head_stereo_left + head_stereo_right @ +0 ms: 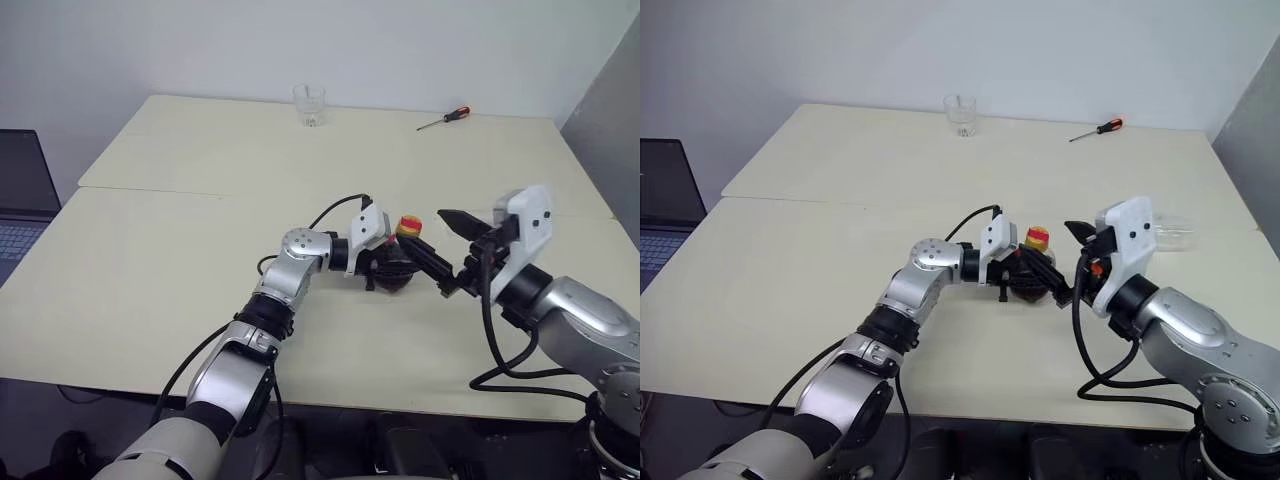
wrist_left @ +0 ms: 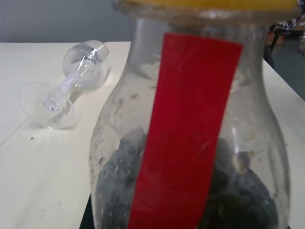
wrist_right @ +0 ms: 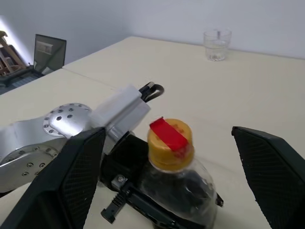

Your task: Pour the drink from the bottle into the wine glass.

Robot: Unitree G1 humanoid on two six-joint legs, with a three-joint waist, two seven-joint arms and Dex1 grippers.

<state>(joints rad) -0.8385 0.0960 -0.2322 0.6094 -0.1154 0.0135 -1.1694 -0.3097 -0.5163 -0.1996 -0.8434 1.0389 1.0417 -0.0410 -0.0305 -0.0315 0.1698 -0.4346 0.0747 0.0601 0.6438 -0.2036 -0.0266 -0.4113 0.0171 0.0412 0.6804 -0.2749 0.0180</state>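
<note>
The bottle (image 1: 398, 262) is held upright above the table, clear with a red label strip and a yellow-orange cap (image 3: 169, 141). My left gripper (image 1: 392, 270) is shut on its lower body from the left. The dark drink (image 2: 119, 191) fills the bottom of the bottle. My right gripper (image 1: 447, 245) is open just right of the bottle; its two black fingers (image 3: 71, 181) stand wide apart on either side of the cap without touching it. The wine glass (image 1: 1170, 230) lies on its side on the table to the right, beyond my right hand; the same glass (image 2: 71, 86) shows behind the bottle.
A short clear tumbler (image 1: 309, 105) stands at the table's far edge. A red-handled screwdriver (image 1: 445, 118) lies at the far right. A laptop (image 1: 20, 190) sits off the table's left side. A grey wall panel (image 1: 610, 130) borders the right.
</note>
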